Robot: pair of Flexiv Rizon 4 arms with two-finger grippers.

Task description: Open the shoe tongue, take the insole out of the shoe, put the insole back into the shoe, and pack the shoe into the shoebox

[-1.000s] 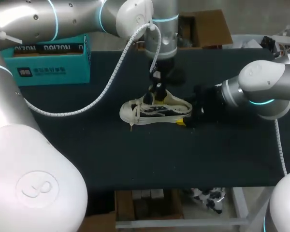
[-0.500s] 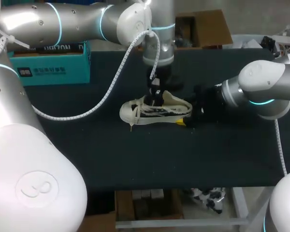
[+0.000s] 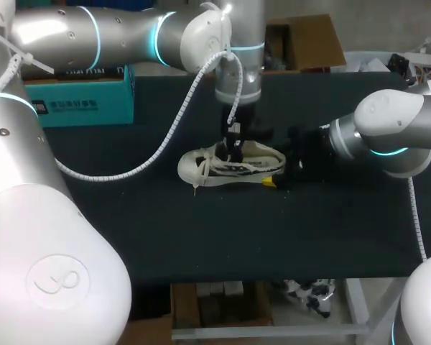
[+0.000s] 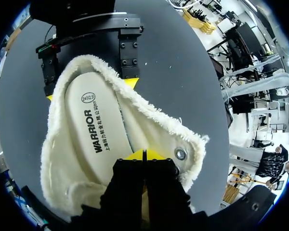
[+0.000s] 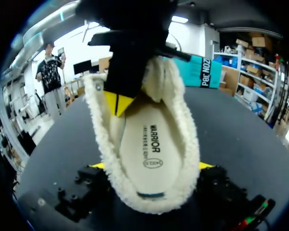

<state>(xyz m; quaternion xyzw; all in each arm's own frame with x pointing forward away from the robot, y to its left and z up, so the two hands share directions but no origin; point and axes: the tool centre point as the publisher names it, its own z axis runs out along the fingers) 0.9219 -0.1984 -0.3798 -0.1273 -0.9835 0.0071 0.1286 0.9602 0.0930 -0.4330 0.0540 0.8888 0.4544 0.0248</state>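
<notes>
The shoe (image 3: 230, 167) is lying in the middle of the table (image 3: 201, 237), with the insole (image 4: 98, 130) sitting inside. My right gripper (image 5: 151, 166) is clamping its heel from both sides. My left gripper (image 4: 144, 155) is dipping into the fleece opening, tips pressed together. The shoebox (image 3: 79, 100) is standing far left.

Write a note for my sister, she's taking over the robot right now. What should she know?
Left gripper: tips together at the front of the opening of the white fleece-lined shoe; whether they pinch anything is unclear.
Right gripper: shut on the shoe's heel, one tip each side.
White printed insole: lying inside the shoe.
Teal cardboard shoebox: far left on the dark table.
Done: nothing certain yet.
Left: open it up, insole out and back, pack shoe in box.
</notes>
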